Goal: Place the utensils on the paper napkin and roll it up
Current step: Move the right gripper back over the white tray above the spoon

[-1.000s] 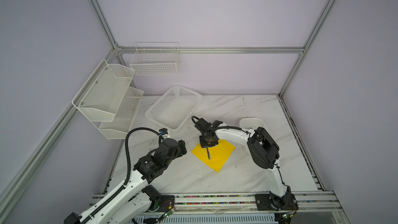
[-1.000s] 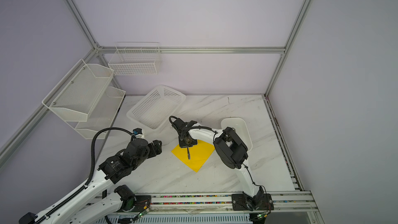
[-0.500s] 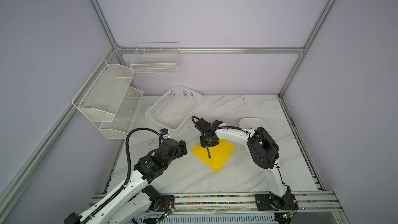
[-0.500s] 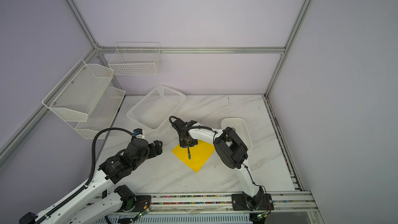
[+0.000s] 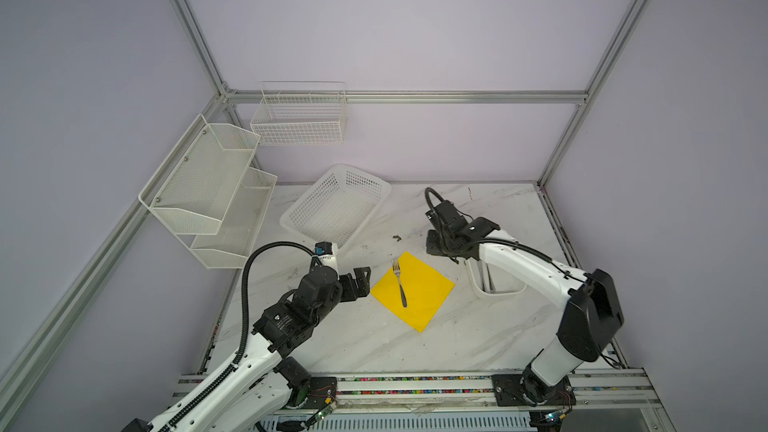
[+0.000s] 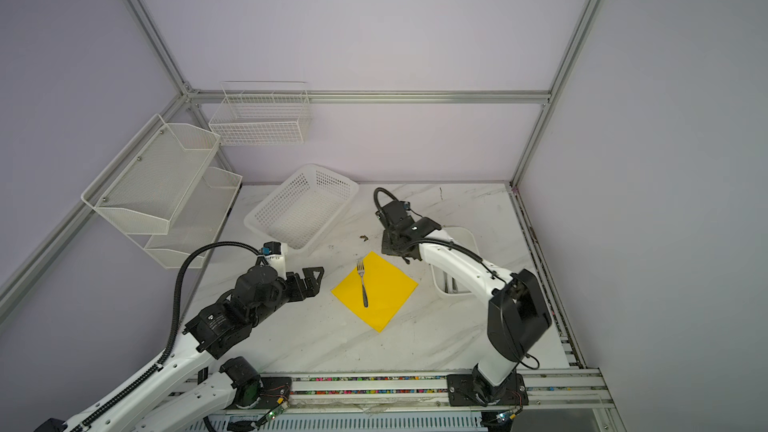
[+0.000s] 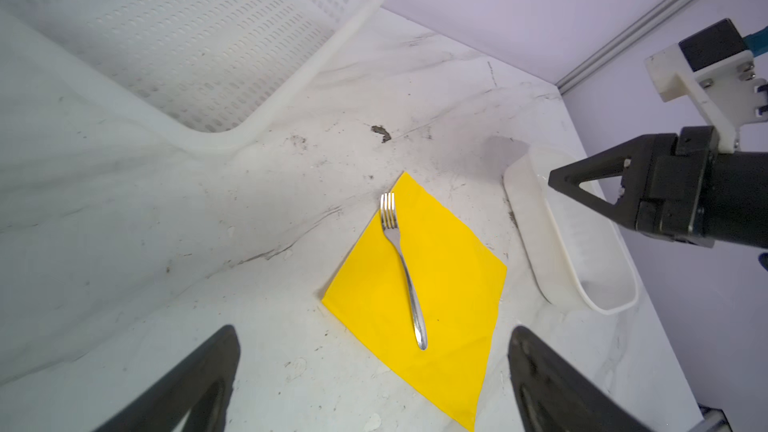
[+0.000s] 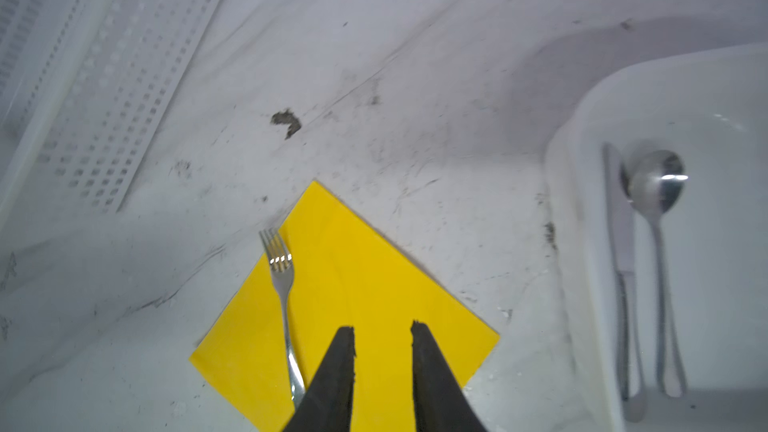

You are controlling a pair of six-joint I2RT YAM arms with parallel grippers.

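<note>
The yellow paper napkin [image 5: 419, 297] [image 6: 382, 297] lies flat as a diamond on the marble table. A silver fork [image 5: 400, 282] [image 7: 403, 272] [image 8: 282, 284] rests along its left part, tines over the far edge. In the right wrist view a spoon [image 8: 656, 218] and a knife [image 8: 621, 243] lie side by side in the white tray [image 8: 565, 243]. My right gripper [image 5: 436, 248] [image 8: 382, 326] hovers above the napkin's far right edge, jaws slightly apart and empty. My left gripper [image 5: 360, 284] [image 7: 372, 332] stands wide open just left of the napkin, holding nothing.
A white perforated basket [image 5: 336, 205] [image 7: 187, 35] sits at the back left of the table. The tray [image 5: 494, 290] stands right of the napkin, partly under my right arm. Mesh shelves [image 5: 208, 184] and a wire basket [image 5: 299, 118] hang on the walls.
My right gripper has let go of the fork, opened a little and pulled back to the right toward the tray. My left gripper has opened wider.
</note>
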